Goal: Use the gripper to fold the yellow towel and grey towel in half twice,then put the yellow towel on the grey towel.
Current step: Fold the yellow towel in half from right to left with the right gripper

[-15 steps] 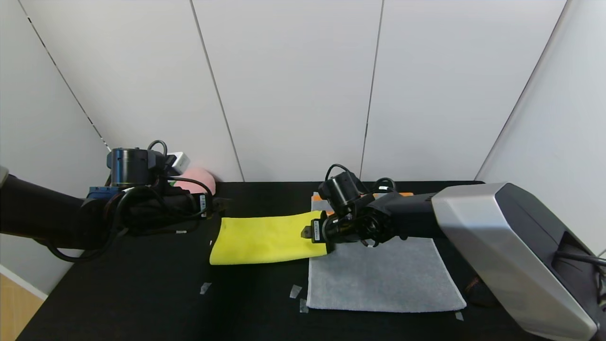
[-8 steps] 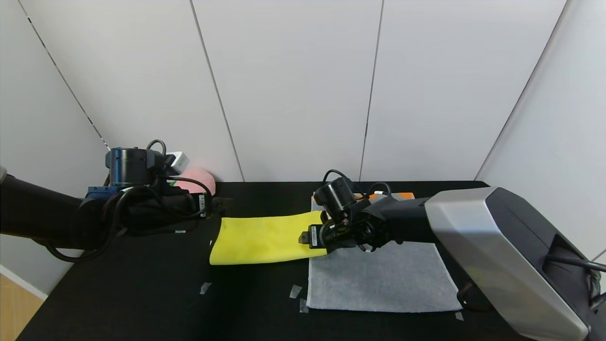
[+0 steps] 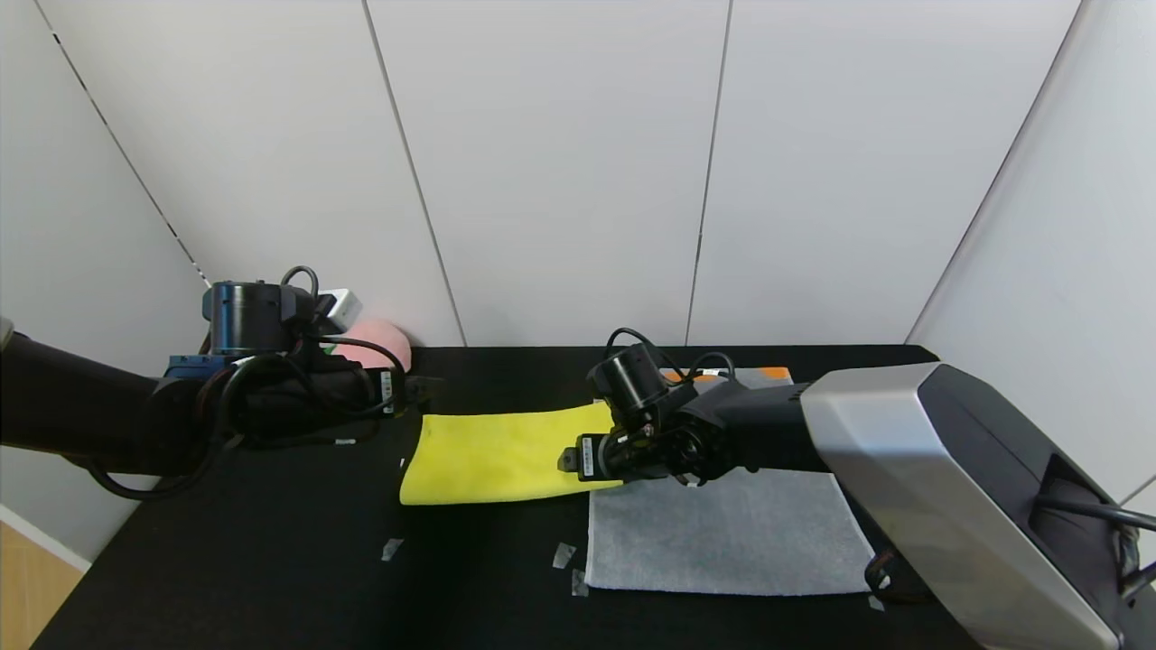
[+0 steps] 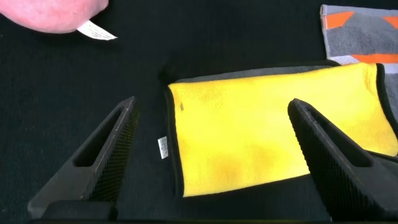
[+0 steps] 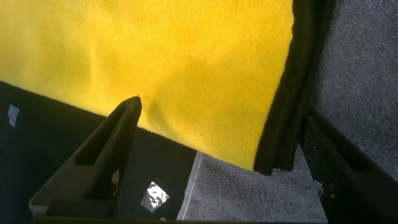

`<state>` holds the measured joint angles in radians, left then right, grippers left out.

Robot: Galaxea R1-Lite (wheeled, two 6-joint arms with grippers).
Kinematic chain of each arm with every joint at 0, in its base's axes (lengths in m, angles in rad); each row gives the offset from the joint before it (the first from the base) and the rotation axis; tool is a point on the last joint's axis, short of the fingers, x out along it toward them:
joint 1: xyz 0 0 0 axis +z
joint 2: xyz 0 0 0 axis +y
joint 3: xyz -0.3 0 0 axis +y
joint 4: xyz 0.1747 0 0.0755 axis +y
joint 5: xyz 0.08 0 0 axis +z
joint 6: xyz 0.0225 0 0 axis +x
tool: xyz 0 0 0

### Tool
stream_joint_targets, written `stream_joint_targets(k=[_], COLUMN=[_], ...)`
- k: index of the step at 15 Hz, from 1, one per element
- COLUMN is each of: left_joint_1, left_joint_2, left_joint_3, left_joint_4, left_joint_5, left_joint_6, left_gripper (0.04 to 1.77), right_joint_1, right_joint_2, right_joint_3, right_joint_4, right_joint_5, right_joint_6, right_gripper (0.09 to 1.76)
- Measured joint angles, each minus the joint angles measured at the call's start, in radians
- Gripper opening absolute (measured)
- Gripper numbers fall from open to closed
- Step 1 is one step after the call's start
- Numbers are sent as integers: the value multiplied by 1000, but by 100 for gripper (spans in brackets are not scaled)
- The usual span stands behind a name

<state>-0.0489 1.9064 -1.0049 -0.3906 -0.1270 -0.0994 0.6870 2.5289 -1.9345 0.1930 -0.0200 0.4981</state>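
My right gripper (image 3: 571,459) hangs low over the right end of the yellow towel (image 3: 501,456), jaws spread wide and gripping nothing; that end seems to overlap the left edge of the grey towel (image 3: 731,533), though my arm hides part of the seam. The yellow towel lies folded into a long strip on the black table (image 3: 271,560). My left gripper (image 3: 420,390) waits near the strip's left end, jaws wide too.

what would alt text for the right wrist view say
The open right gripper hangs low over the trimmed end of the yellow towel, where it overlaps the grey towel. One finger lies over the yellow edge and the black table.
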Motion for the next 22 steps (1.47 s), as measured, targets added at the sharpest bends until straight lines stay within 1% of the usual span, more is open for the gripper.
stream_joint_targets(k=[1, 2, 4, 5, 8, 9, 10, 11, 17, 22], left_joint_1=[0, 0, 0, 0, 0, 0, -1, -1, -3, -5], left_joint_2=[0, 0, 0, 0, -1, -1, -1, -2, -6, -10], left_joint_3=[0, 0, 0, 0, 1, 1, 1, 3, 6, 7], left_joint_4=[0, 0, 0, 0, 1, 1, 1, 1, 1, 1], left_joint_5=[0, 0, 0, 0, 0, 0, 0, 0, 0, 0], left_joint_6=[0, 0, 0, 0, 0, 0, 0, 1, 1, 0], left_gripper=[170, 170, 171, 171, 171, 171, 171, 171, 171, 172], right_joint_1=[0, 1, 2, 2, 3, 3, 3, 3, -13, -53], right_joint_2=[1, 3, 3, 3, 4, 4, 3, 1, -43, -100], right_joint_3=[0, 0, 0, 0, 0, 0, 0, 0, 4, 7], right_joint_4=[0, 0, 0, 0, 0, 0, 0, 0, 7, 66], right_joint_5=[0, 0, 0, 0, 0, 0, -1, 0, -3, -3], right_joint_6=[0, 1, 0, 0, 1, 1, 2, 1, -4, -13], right_gripper=[170, 162, 126, 112, 80, 64, 10, 15, 15, 15])
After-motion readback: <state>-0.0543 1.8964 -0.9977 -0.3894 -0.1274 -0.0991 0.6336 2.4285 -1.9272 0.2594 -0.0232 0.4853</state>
